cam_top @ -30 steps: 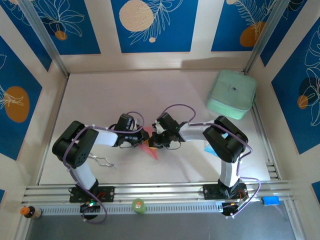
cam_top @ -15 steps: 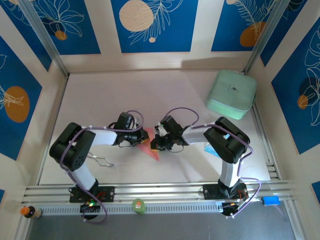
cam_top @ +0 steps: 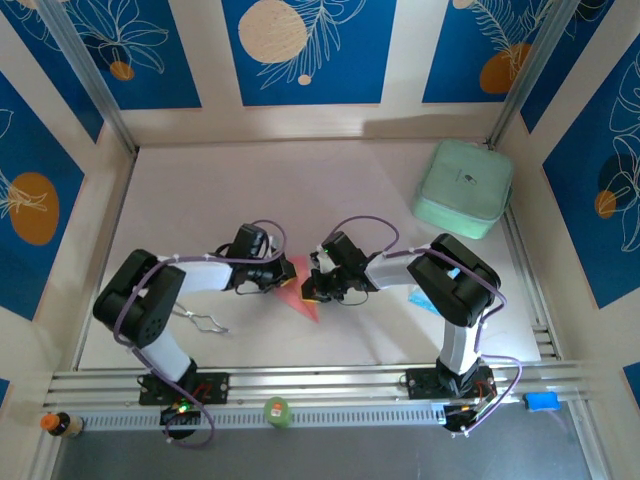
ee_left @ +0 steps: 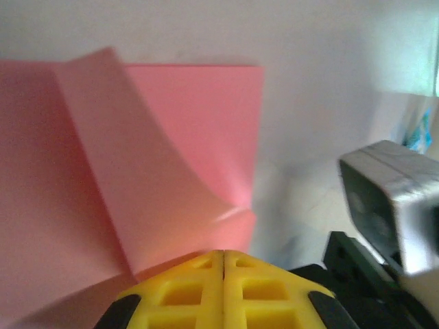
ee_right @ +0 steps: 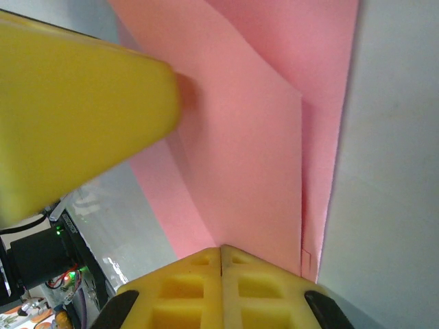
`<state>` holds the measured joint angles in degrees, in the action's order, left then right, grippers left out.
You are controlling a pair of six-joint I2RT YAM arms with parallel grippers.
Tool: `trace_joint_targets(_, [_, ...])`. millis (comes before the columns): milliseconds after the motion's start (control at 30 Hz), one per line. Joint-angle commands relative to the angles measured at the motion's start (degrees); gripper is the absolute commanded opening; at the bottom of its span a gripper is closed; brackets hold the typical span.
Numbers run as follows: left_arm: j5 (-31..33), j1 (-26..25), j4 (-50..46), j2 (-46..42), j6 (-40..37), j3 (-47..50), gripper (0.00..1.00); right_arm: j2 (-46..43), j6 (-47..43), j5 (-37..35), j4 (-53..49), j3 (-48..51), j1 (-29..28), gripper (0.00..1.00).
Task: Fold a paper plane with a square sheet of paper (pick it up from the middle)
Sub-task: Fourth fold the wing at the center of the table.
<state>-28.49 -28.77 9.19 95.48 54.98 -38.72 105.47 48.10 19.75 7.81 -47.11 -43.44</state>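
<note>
Sheet (cam_top: 305,300), part-folded; left gripper (cam_top: 285,278) and right gripper (cam_top: 312,290) are pinching it, jaws together; mid-fold; next, probably pressing crease flat.

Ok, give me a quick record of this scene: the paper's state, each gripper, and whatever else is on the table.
paper: pink sheet, partly folded, flaps raised, mid-table
left gripper: fingers shut, pinching the sheet
right gripper: fingers shut on the sheet from the opposite side
plane shape: not yet a dart
other items: mint-green case at the far right; blue-and-white packet right of the sheet
</note>
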Motion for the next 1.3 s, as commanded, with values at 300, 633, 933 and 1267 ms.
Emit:
trace_joint_targets(300, [5.4,3.1,-6.9,7.0,-5.2,-4.3,0.0,1.9,-0.6,-2.4,-10.0,5.2,0.0,0.0])
trace_joint_targets(633, [2.9,8.8,-7.7,9.5,-8.1,-8.8,0.0,1.8,-0.8,-2.1,-9.4,6.3,0.5,0.0])
trace_joint_targets(933, [0.2,13.3,-6.5,11.1,-8.7,-11.1,0.0,1.9,-1.0,-1.7,-9.2,6.7,1.1,0.0])
trace_joint_targets(1267, [0.3,15.1,-8.3,10.1,-8.6,-13.7,0.01,2.2,-3.3,-1.1,-11.5,5.6,1.4,0.0])
